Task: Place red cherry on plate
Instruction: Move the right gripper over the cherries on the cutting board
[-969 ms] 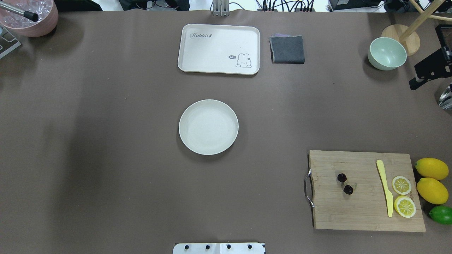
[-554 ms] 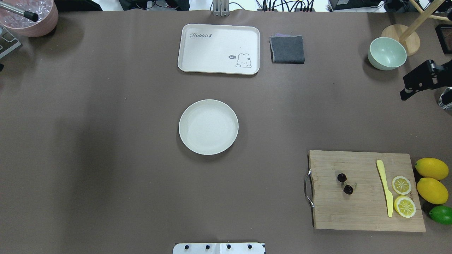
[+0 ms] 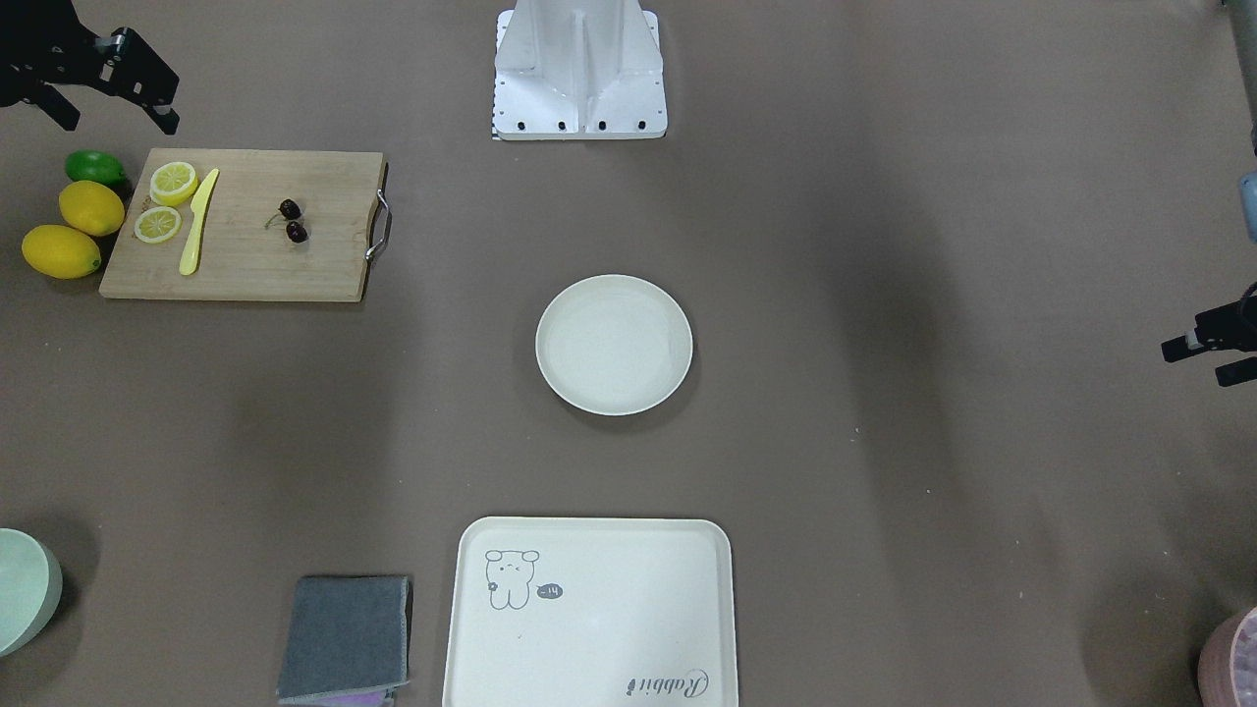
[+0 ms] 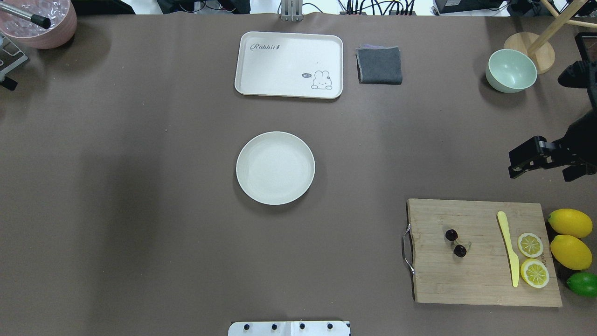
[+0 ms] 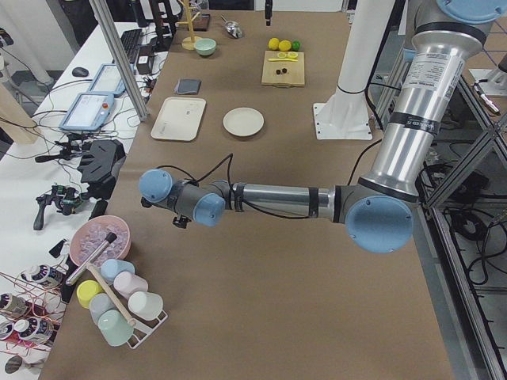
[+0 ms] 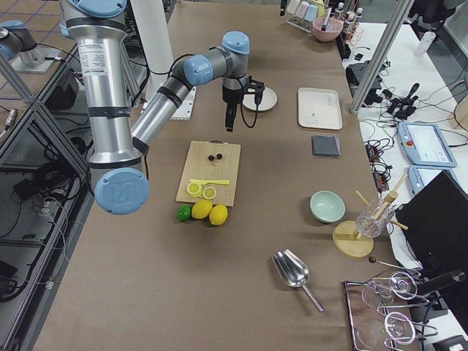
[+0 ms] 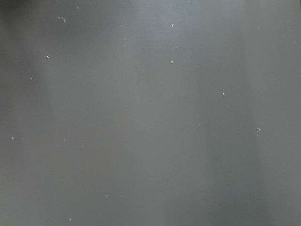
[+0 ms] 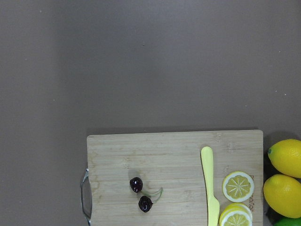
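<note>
The right gripper (image 4: 541,174), spread and empty, is hovering at the right edge; you have it over the table, not yet over the red cherry (image 4: 460,251) on the lower-right cutting board (image 4: 475,280).

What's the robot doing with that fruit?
The right tool hangs open above the table near the board, holding nothing. The cherries lie on the board, beside a yellow knife and lemon slices. The plate in the middle is empty. The left tool is far off at the side.

Brown table (image 4: 140,186), cream plate (image 4: 275,168), rabbit tray (image 4: 284,60), grey cloth (image 4: 379,65), mint bowl (image 4: 511,70), cutting board (image 4: 466,280), lemons (image 4: 570,223), lime (image 4: 583,283)
</note>
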Controlling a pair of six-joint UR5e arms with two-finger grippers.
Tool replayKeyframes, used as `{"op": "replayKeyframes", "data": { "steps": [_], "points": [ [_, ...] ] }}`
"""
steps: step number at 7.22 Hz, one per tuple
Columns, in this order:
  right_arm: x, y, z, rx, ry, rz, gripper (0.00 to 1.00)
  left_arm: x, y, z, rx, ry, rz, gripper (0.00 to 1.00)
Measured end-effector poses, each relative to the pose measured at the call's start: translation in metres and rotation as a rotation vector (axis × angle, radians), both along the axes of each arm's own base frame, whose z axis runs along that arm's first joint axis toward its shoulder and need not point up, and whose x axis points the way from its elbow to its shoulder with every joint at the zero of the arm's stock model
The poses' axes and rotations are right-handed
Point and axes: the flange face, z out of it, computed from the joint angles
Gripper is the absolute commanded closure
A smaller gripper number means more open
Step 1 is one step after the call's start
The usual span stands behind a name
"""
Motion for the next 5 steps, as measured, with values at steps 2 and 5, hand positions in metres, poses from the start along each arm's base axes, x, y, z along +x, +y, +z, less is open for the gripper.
{"op": "replayKeyframes", "data": {
  "steps": [2,5],
  "points": [
    [-0.032,0.017,0.031,0.037,0.029,0.030,0.01,0.002,-0.006,-0.008,0.005,0.001,-0.001,0.02],
    [-0.086,0.026,0.069,0.070,0.096,0.047,0.01,0.012,-0.012,-0.018,0.017,0.002,0.013,0.02]
  ]
}}
